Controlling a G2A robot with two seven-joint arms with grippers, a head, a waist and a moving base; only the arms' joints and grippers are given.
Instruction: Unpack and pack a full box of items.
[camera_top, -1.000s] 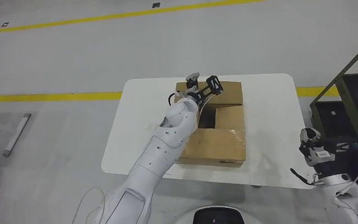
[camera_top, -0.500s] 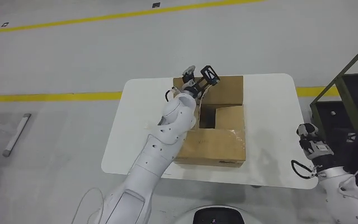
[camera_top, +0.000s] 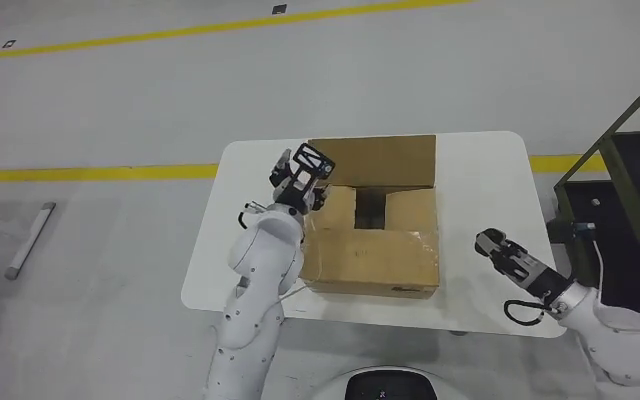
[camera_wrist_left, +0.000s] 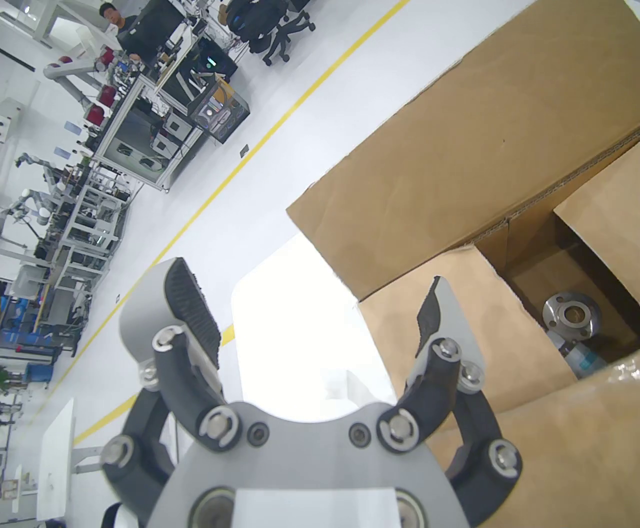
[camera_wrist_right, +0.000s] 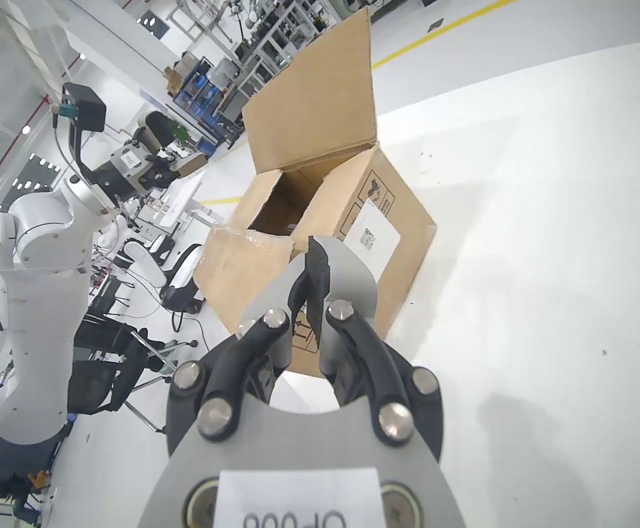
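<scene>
A brown cardboard box (camera_top: 380, 262) stands mid-table with its far flap (camera_top: 375, 160) raised and a dark gap in the top. Inside the gap lie a round metal flange (camera_wrist_left: 570, 314) and a bottle-like item (camera_wrist_left: 575, 354). My left gripper (camera_top: 304, 170) hovers open and holds nothing, beside the box's far left corner (camera_wrist_left: 315, 310). My right gripper (camera_top: 497, 247) is shut on nothing, low over the table to the right of the box (camera_wrist_right: 315, 280). The box's labelled side (camera_wrist_right: 372, 232) faces it.
The white table (camera_top: 480, 180) has bare room to the left and right of the box. A dark metal rack (camera_top: 600, 190) stands off the table's right edge. On the floor to the far left lies a grey bar (camera_top: 28, 238).
My left gripper has pulled back from over the far flap to the box's far left corner. The flap now stands raised. My right arm has come in over the table toward the box.
</scene>
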